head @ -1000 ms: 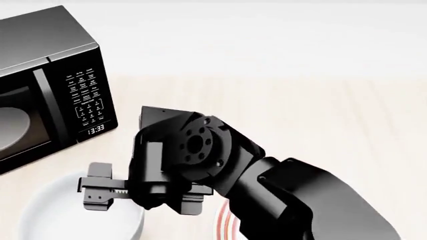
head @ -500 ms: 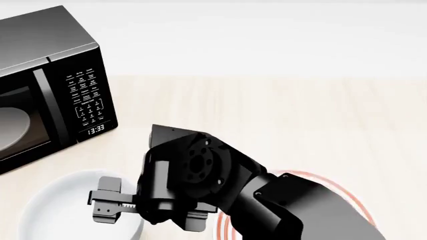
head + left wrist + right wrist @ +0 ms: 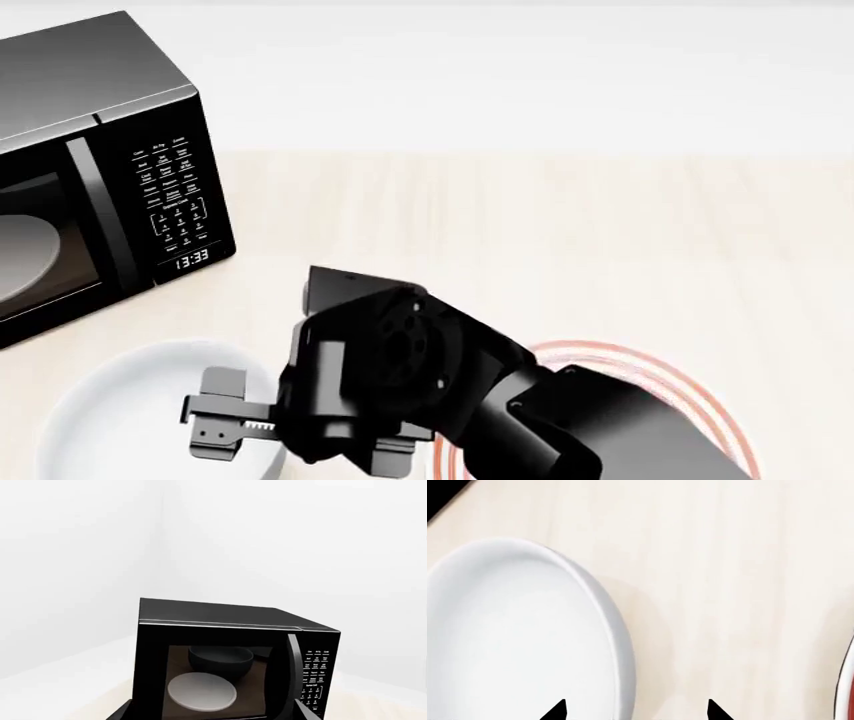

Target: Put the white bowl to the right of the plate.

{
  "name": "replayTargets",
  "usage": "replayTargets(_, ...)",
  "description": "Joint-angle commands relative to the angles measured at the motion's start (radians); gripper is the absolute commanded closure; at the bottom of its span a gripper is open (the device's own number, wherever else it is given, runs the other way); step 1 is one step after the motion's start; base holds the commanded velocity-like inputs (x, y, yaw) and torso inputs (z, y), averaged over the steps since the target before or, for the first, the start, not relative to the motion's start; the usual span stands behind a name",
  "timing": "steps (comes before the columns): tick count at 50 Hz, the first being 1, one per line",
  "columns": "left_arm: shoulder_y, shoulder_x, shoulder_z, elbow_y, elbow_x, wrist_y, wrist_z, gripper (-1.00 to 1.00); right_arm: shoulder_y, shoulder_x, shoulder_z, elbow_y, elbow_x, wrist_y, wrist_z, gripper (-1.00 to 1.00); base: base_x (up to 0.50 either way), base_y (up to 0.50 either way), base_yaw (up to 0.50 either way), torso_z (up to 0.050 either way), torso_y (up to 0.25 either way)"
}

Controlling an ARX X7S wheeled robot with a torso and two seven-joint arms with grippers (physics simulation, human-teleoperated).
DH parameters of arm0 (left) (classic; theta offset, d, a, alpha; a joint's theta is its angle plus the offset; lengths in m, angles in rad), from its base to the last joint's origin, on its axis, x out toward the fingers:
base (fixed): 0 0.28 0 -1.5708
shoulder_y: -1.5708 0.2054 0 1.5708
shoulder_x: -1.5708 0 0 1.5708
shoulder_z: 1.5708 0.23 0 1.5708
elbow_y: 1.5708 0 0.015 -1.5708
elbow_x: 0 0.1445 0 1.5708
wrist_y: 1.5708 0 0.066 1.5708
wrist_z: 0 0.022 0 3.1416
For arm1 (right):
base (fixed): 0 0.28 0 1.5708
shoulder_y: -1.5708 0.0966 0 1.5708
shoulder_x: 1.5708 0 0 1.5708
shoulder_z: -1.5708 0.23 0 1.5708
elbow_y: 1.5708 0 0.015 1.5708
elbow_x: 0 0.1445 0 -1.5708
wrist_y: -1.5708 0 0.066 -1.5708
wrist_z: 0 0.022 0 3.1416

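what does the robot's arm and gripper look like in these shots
The right arm is glossy black, made of chunky rounded segments, with a round wrist flange ringed by small bolt holes. The right gripper is a black boxy block with a pale toothed rack strip. No cables or markings show. The left arm isn't visible.

Pale wood table [image 3: 561, 230], black microwave [image 3: 94, 160] far left, white bowl [image 3: 120, 410] left of plate [image 3: 667, 385]
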Motion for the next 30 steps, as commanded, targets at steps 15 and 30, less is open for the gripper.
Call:
replayTargets(15, 0.009, -0.006, -0.003, 0.006, -0.01, 0.008, -0.005, -1.0, -0.02, 0.0, 0.002, -0.036, -0.024, -0.038, -0.023, -1.0, 0.0, 0.0, 0.0, 0.0, 0.0)
replayTargets(30, 0.017, -0.003, -0.001, -0.003, -0.008, 0.027, 0.0, -1.0, -0.027, 0.0, 0.002, -0.027, -0.057, -0.049, -0.026, -1.0, 0.0, 0.0, 0.0, 0.0, 0.0)
